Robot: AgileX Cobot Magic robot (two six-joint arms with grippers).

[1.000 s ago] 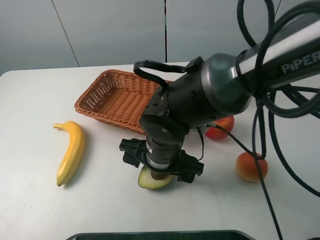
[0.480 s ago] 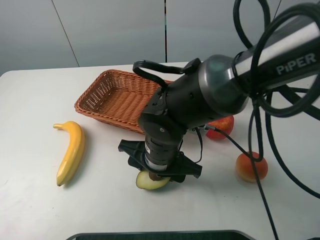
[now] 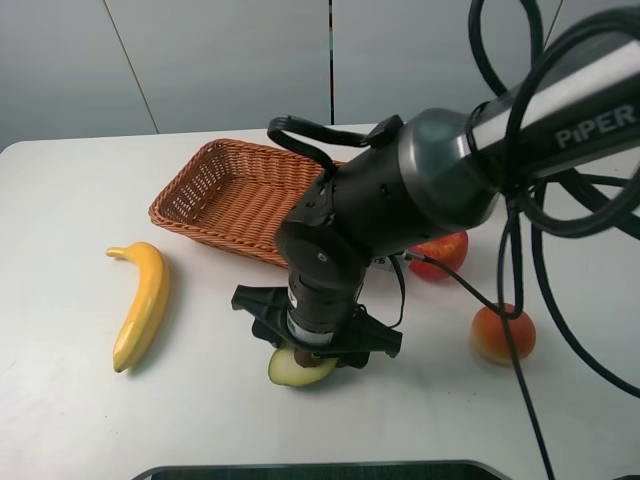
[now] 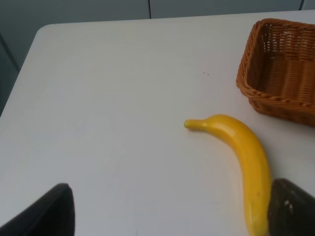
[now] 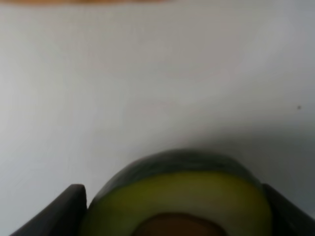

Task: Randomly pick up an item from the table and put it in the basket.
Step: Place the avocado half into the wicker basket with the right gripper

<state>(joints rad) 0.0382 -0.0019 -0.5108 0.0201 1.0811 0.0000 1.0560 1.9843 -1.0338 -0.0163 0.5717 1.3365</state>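
My PiPER-marked arm (image 3: 560,110) clamps my right gripper (image 3: 318,340) on the halved avocado (image 3: 283,368), bare white table (image 3: 200,410) around; left gripper (image 4: 167,211) gapes wide.

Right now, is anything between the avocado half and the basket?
Nothing visible. The avocado half sits in the right claw, with bare table toward the basket; the banana lies aside. The arm hides part of that stretch.

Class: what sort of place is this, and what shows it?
Probably a robotics lab bench: a cabled robot arm, a plain white table before grey wall panels, and banana, avocado half and basket laid out.
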